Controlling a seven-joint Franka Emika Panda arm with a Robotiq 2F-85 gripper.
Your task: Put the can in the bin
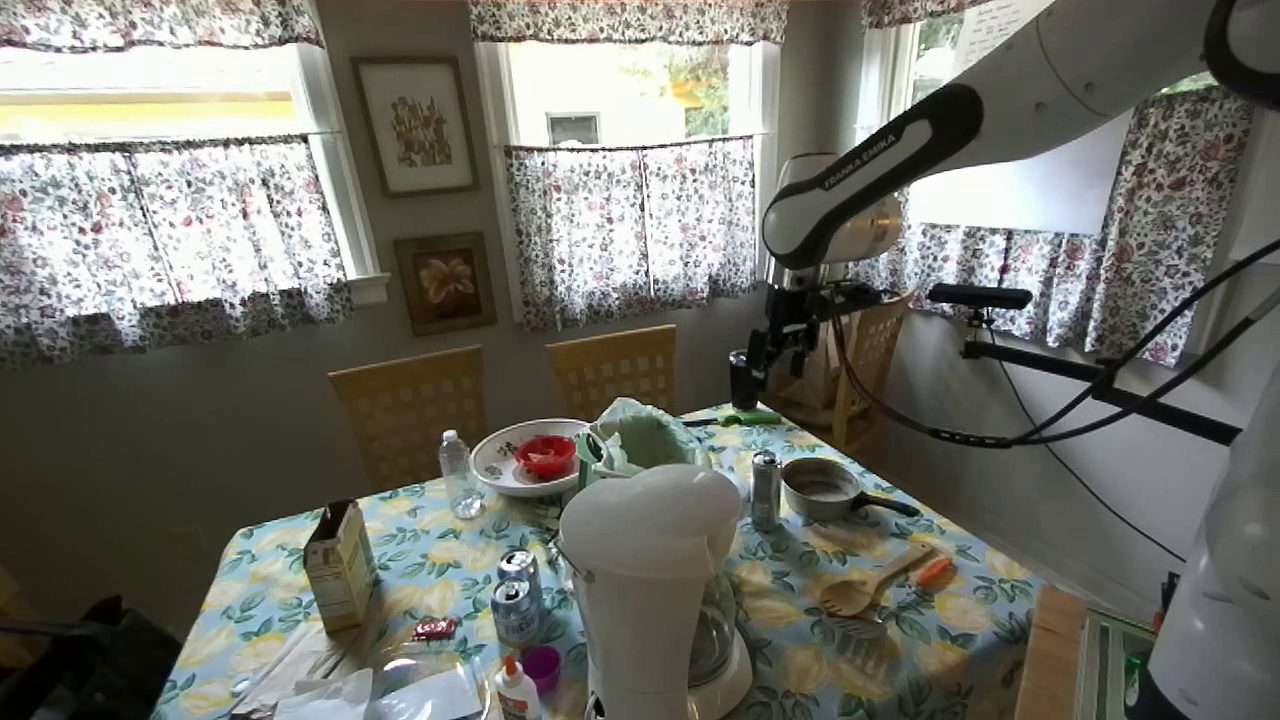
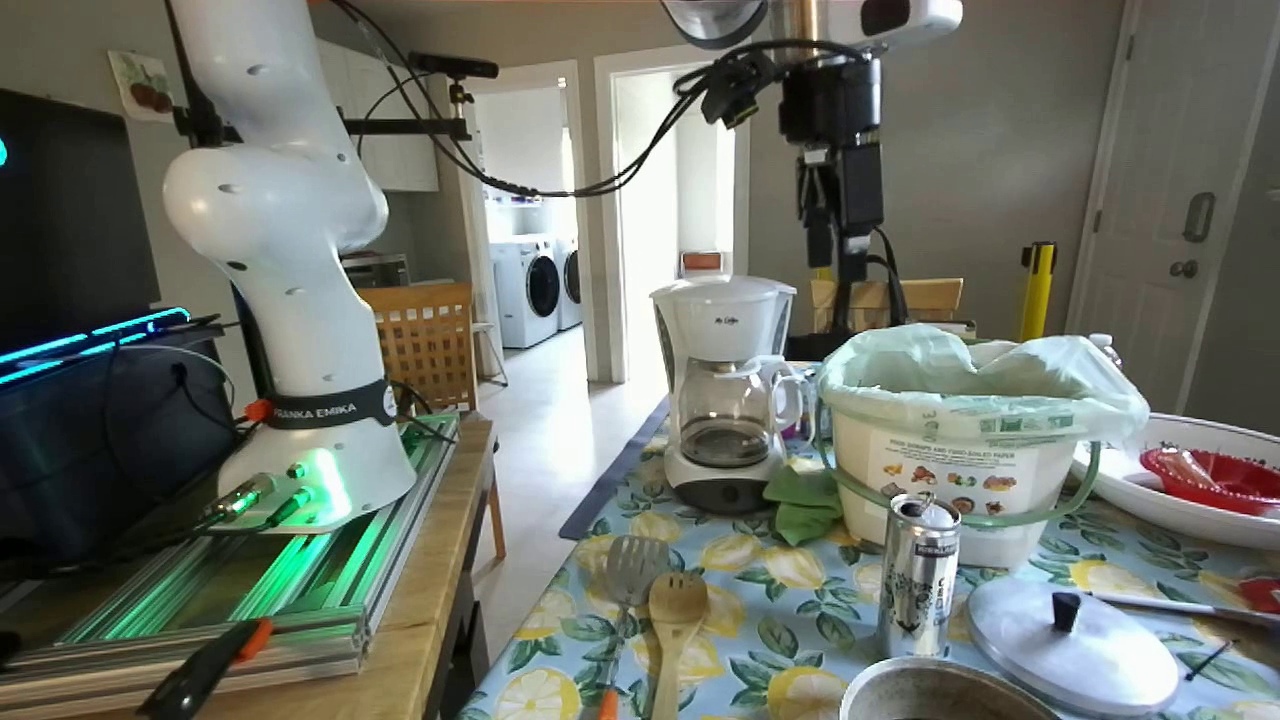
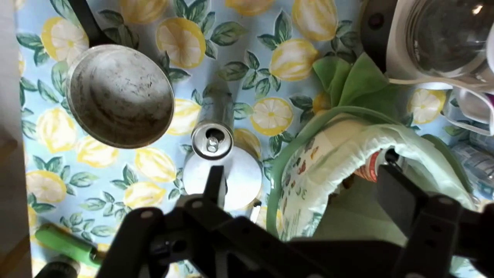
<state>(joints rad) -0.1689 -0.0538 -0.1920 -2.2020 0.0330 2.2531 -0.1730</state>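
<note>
- Can (image 2: 918, 580) stands upright on the table (image 1: 435, 535), just beside the bin (image 2: 990, 465) and apart from it; I have it in all three views.
- Only my wrist view shows me something in the bin: a red-and-white thing (image 3: 370, 166), too covered for me to name.
- In an exterior view I get a box (image 1: 340, 575) and a glue bottle (image 1: 515, 690), well apart from the bin and both outside my wrist view.
- In my wrist view and in an exterior view I find a lid (image 2: 1060, 655) near the bin.
- My count: one bin; one lid; one pan (image 3: 119, 96), farther from the bin than the can; one coffee maker (image 2: 725, 400) near the bin; one white dish (image 1: 500, 455) just beside the bin, with one red bowl (image 1: 547, 456) in it; two other cans (image 1: 515, 615), apart from the bin.
- As for looks, the can is slim and silvery with dark print down its side; from above I see a pale top with a pull tab (image 3: 212, 144) next to a dark hole.
- Gripper (image 3: 305, 189): I have the jaws spread wide; it hangs higher than the bin, and in my wrist view one finger (image 3: 401, 197) lies across the bin.
</note>
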